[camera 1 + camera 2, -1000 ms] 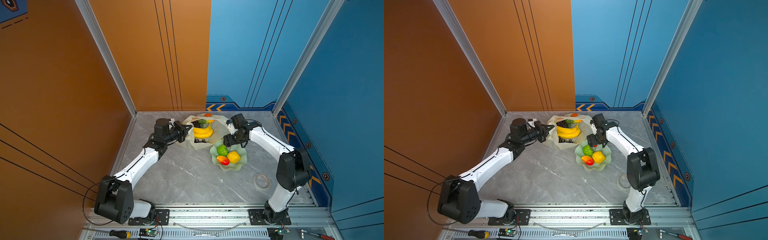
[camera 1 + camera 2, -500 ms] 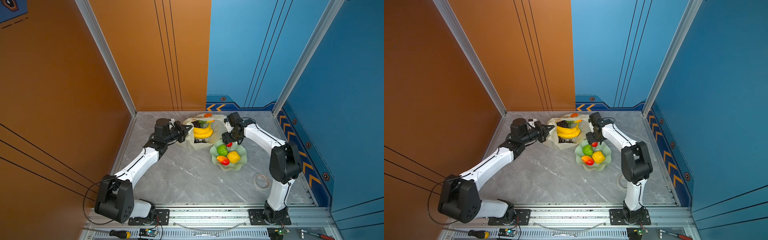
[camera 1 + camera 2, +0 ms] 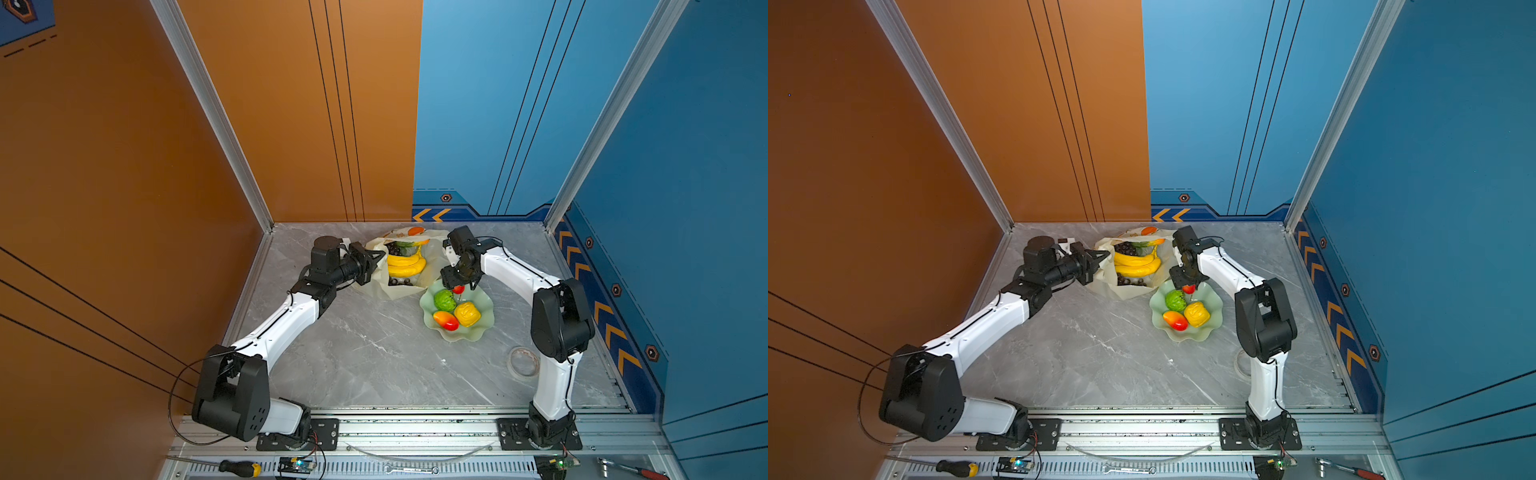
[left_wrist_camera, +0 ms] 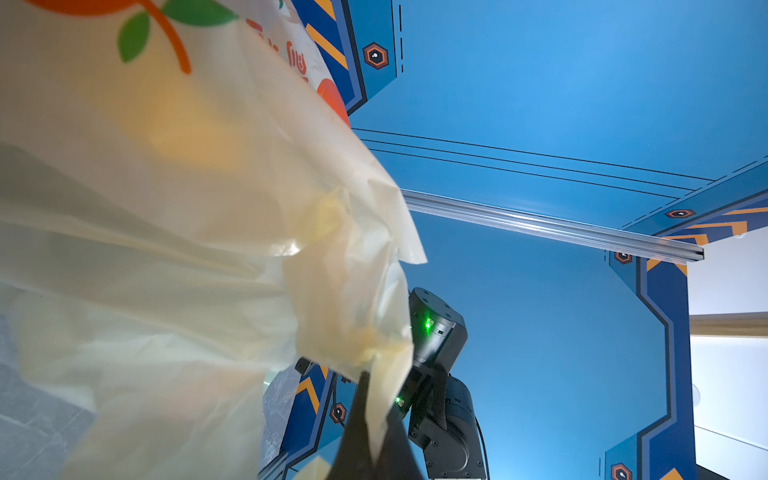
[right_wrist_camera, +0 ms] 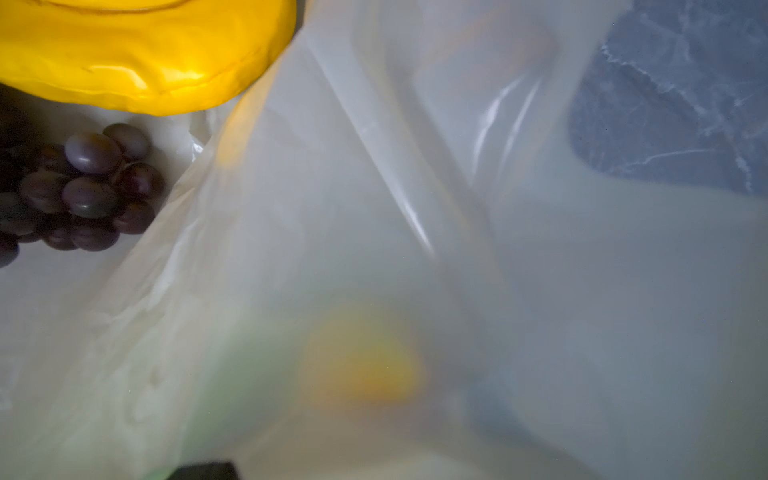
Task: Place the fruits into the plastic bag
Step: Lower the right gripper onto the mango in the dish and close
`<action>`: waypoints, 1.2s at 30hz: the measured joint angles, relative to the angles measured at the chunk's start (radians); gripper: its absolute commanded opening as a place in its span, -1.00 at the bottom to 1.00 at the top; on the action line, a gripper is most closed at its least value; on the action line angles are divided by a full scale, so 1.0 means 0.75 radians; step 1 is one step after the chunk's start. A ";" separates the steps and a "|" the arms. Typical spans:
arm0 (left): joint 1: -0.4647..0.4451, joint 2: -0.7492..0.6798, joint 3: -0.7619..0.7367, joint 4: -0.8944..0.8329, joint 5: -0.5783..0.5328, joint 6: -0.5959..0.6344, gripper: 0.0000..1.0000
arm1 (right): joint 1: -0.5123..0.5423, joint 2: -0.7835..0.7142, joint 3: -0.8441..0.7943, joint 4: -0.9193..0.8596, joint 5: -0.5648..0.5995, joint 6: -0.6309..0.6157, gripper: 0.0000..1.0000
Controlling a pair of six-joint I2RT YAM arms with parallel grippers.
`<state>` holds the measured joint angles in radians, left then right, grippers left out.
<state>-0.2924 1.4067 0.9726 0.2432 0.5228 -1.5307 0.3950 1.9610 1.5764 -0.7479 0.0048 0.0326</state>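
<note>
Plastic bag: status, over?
Left gripper shut on plastic bag. Right gripper straddles red fruit at dish, grip unclear. Bananas, grapes bagged. Path clear.

Bag mouth: plastic bag (image 3: 397, 293) open upward — banana bunch (image 3: 405, 266) fills the middle.
Flank: dish (image 3: 478, 334) against it, right gripper (image 3: 458, 286) over rim.
Front tabletop (image 3: 365, 361): free — tape roll (image 3: 524, 362) aside.

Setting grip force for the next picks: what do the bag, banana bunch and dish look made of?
The plastic bag: thin translucent cream film, creased and crumpled. The banana bunch: moulded yellow plastic, likely; glossy with sharp highlights. The dish: pale green, wavy rim, smooth sheen; glass or plastic, cannot tell.
</note>
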 measured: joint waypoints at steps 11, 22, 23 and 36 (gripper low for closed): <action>0.000 0.003 0.000 0.000 -0.010 0.000 -1.00 | 0.015 0.017 0.008 0.001 0.053 -0.001 0.27; 0.000 0.003 0.000 0.000 -0.013 0.000 -1.00 | 0.044 0.026 0.009 0.000 0.106 -0.014 0.01; 0.000 0.003 0.000 0.000 -0.013 0.000 -1.00 | 0.044 0.027 0.010 0.000 0.107 -0.014 -0.03; 0.000 0.004 0.000 0.000 -0.013 0.000 -1.00 | 0.044 0.026 0.011 -0.001 0.141 -0.014 -0.10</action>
<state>-0.2924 1.4097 0.9726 0.2432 0.5129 -1.5307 0.4282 1.9804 1.5848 -0.7486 0.1104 0.0223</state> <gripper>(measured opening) 0.045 0.456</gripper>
